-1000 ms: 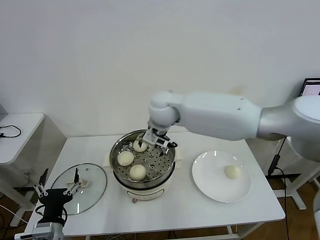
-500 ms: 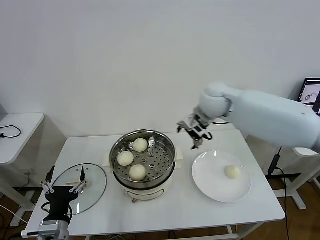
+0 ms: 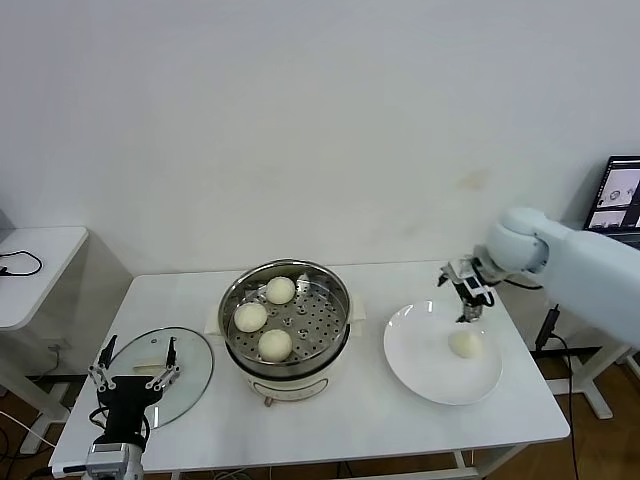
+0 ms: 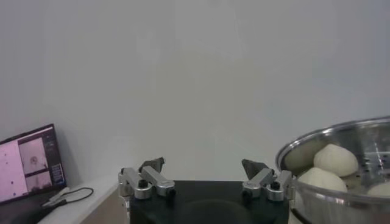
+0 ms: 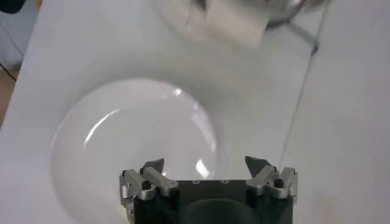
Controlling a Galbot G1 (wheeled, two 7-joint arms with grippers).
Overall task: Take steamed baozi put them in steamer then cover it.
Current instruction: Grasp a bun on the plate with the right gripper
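Note:
Three off-white baozi point(image 3: 271, 315) lie on the perforated tray of the steel steamer point(image 3: 340, 300) at the table's middle; all three show in the left wrist view point(image 4: 334, 159). A fourth baozi point(image 3: 465, 343) lies on the white plate point(image 3: 420, 355) at the right. My right gripper point(image 3: 462, 291) is open and empty, above the plate's far edge, a little behind the fourth baozi; its wrist view shows the plate point(image 5: 122, 140) below it. The glass cover point(image 3: 190, 362) lies flat on the table at the left. My left gripper point(image 3: 135, 363) is open and empty, over the cover's near edge.
A small side table point(image 3: 30, 270) with a black cable stands at the far left. A monitor point(image 3: 622, 195) stands beyond the table's right edge. The table's front edge lies close below the cover and the plate.
My right gripper sank and swung right from above the steamer to above the plate's far edge. My left gripper shifted slightly by the cover.

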